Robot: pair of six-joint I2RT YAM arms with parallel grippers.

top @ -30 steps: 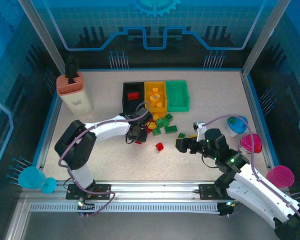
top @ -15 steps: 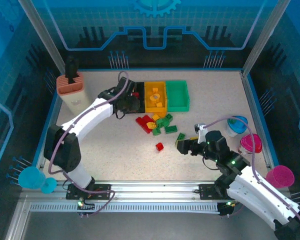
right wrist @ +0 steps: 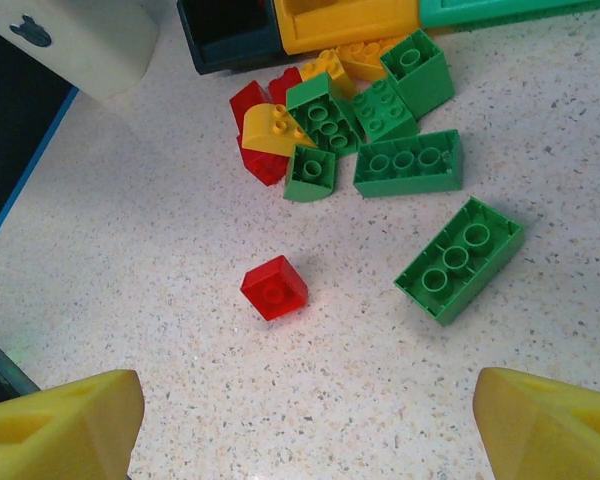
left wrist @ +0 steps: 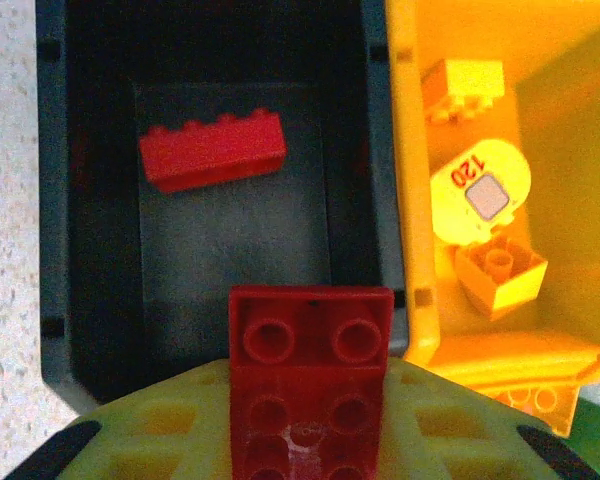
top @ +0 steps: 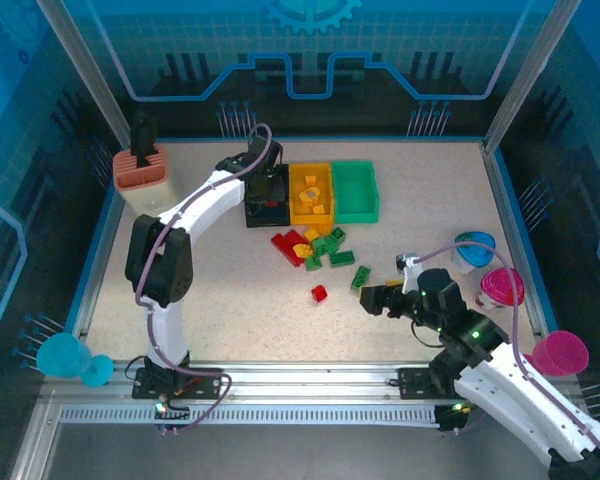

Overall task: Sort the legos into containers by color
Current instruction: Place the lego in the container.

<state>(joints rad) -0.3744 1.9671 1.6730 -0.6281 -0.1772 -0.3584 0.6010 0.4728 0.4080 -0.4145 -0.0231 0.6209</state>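
On the left side of the table (top: 210, 290), the left arm (top: 195, 205) reaches far out to the black bin (left wrist: 55, 200). The left jaws are clamped on a red lego (left wrist: 310, 380) and hold it over the near end of that bin. One long red lego (left wrist: 212, 150) lies flat inside the bin. Touching its right side is the yellow bin (left wrist: 412, 240), with yellow legos (left wrist: 498, 275) in it. The green bin (top: 354, 190) comes next in the row. Just in front of the bins is a pile of legos (right wrist: 350, 120) in red, yellow and green. A small red cube (right wrist: 274, 287) sits alone, nearer the arms. To its right lies a long green lego (right wrist: 460, 260). The right jaws are wide apart and hold nothing, well above the table near these two.
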